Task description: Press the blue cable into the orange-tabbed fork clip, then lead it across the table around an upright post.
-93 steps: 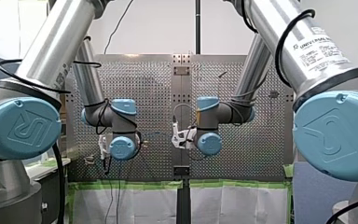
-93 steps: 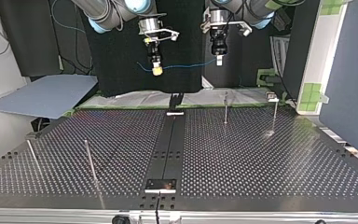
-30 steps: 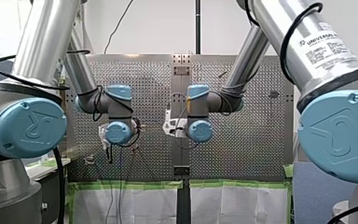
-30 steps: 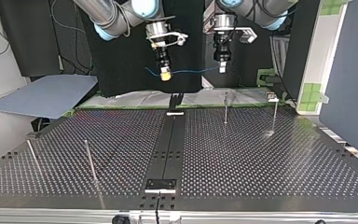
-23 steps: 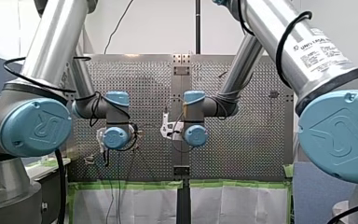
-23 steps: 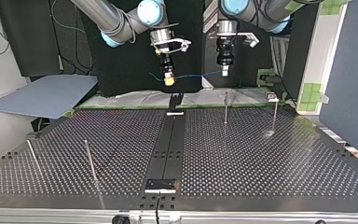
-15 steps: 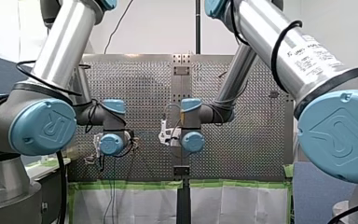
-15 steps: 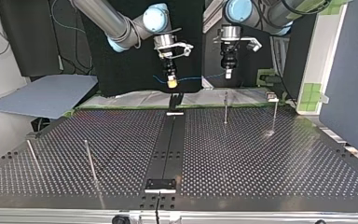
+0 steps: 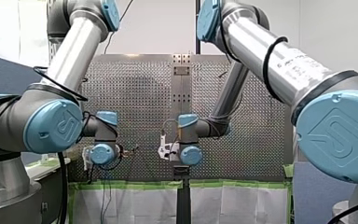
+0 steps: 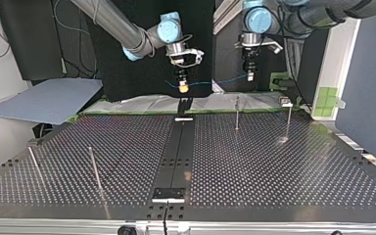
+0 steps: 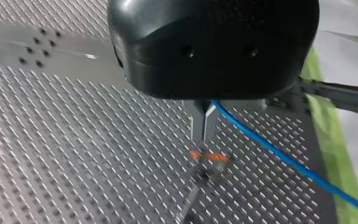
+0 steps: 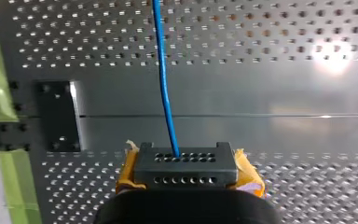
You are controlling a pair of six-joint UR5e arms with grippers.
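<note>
Two claws gripped the blue cable (image 10: 215, 82), which was strung in the air between them over the far edge of the surface (image 10: 274, 166) in the top view. My left claw (image 11: 204, 133), metal fingers pinched shut on it, hung above the orange-tabbed clip (image 11: 208, 157). My right claw (image 12: 182, 161) clamped it between yellow pads (image 12: 248, 170).

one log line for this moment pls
left fingers: shut on cable | right fingers: shut on cable | cable: strung between them above table | clip: under left fingers, empty
</note>
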